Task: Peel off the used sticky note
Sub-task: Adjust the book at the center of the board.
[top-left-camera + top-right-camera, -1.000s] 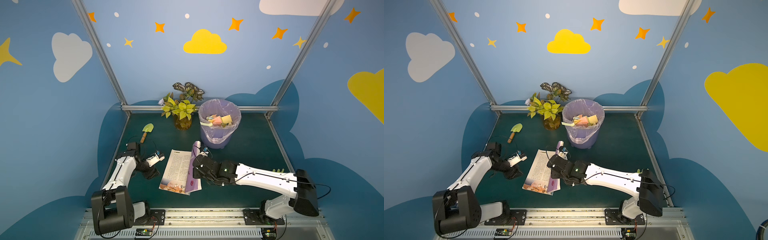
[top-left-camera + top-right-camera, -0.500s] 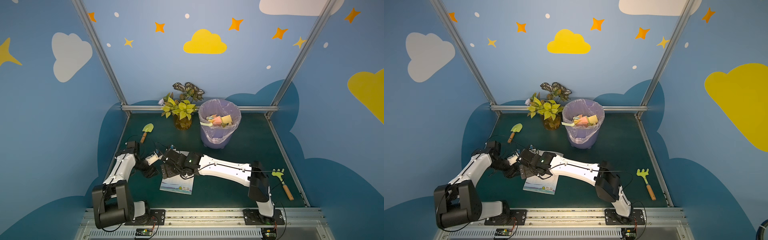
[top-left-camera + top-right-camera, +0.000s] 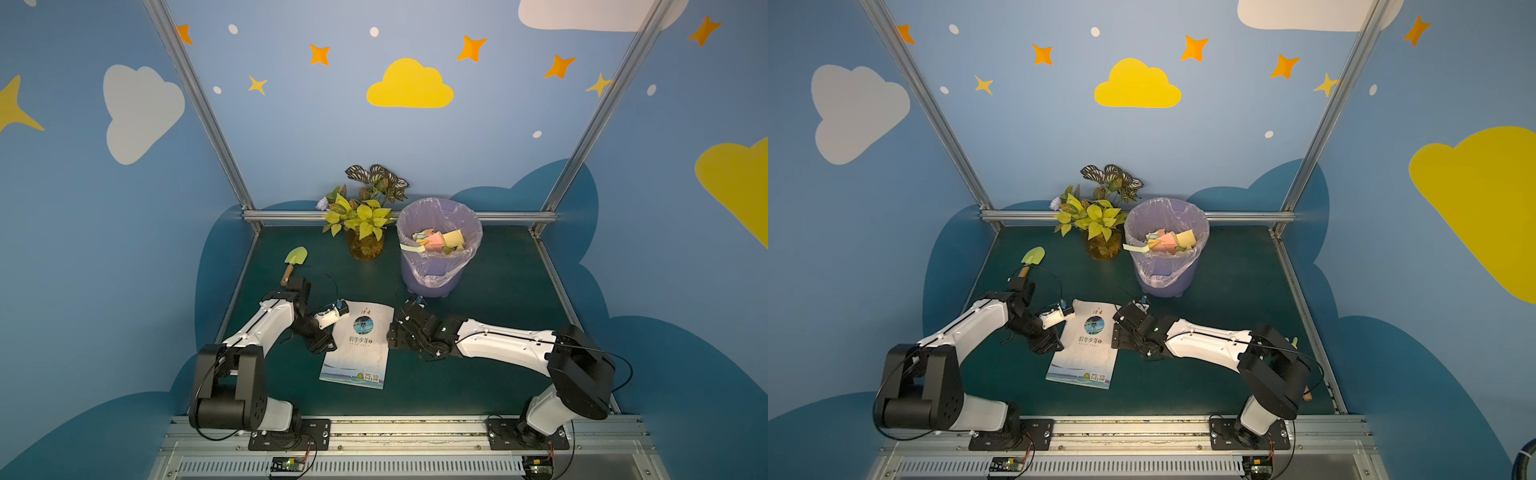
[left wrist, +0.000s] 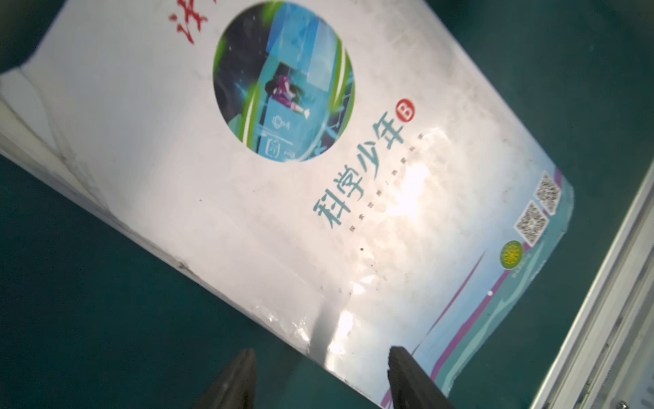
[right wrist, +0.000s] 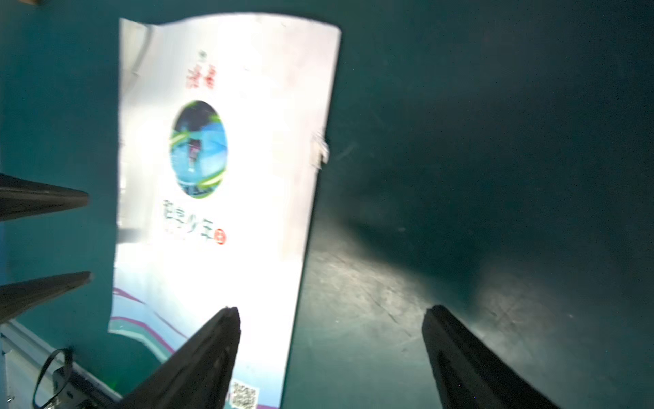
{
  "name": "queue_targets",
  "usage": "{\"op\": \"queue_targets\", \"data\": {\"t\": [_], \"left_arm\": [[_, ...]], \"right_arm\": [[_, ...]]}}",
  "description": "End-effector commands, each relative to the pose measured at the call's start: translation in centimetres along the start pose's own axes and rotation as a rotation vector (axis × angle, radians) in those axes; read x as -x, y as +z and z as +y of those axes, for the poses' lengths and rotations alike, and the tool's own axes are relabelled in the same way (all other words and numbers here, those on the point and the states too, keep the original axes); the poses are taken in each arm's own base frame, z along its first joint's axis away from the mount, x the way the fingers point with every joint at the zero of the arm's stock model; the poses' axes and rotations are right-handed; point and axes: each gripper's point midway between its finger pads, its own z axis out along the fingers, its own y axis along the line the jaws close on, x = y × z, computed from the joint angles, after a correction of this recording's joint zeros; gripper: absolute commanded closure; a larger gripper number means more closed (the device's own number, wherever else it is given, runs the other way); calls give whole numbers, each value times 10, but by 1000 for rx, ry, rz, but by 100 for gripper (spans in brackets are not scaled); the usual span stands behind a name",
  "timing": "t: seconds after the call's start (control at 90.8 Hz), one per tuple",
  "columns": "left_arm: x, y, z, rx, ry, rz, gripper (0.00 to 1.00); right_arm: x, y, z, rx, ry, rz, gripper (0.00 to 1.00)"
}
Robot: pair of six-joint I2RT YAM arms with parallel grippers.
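Closed since a second ago, the booklet (image 3: 359, 345) is lying flat, the right gripper (image 5: 331, 313) pulling back to its 3 o'clock, wide and empty, the left gripper (image 4: 322, 350) waiting half-open, empty, at 9 o'clock; no sticky note is showing, so reopening pages seems next.

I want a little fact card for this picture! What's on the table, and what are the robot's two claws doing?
booklet: closed, flat on the green table, no sticky note seen on its cover
left gripper: open, empty, over the booklet's edge
right gripper: open wide, empty, over the opposite edge
bin: purple, bag-lined, holds coloured notes
plant: at the back, next to the bin
trowel: by the left arm
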Motion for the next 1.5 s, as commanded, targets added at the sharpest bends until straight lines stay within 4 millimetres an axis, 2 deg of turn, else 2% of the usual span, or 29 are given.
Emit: {"op": "queue_targets", "data": {"t": [0.0,0.077,0.143,0.341,0.485,0.628,0.881,0.991,1.178,1.377,1.421,1.487], "left_arm": [[-15,12,22,73,-23,94,37],[-29,22,32,123,-13,154,37],[-36,27,33,125,-11,176,37],[-44,32,34,131,-5,208,39],[-45,31,31,136,7,204,40],[-48,32,27,124,7,205,41],[-50,32,26,118,10,212,43],[-51,32,24,100,8,211,45],[-50,31,24,73,-18,208,46],[-47,27,23,60,-26,187,46],[-46,25,23,62,-27,180,47],[-46,24,23,63,-27,177,47]], "right_arm": [[11,5,37,193,87,-43,16],[7,15,40,213,105,-26,18],[4,23,46,252,124,-14,19],[2,39,67,380,205,17,27],[4,39,88,494,237,35,34],[4,29,113,614,243,48,44],[1,0,149,715,171,33,52],[2,-13,167,812,158,26,53],[1,-19,172,854,153,8,59],[2,-19,170,847,144,-15,56],[2,-18,171,846,140,-19,53],[3,-14,172,837,138,-23,43]]}}
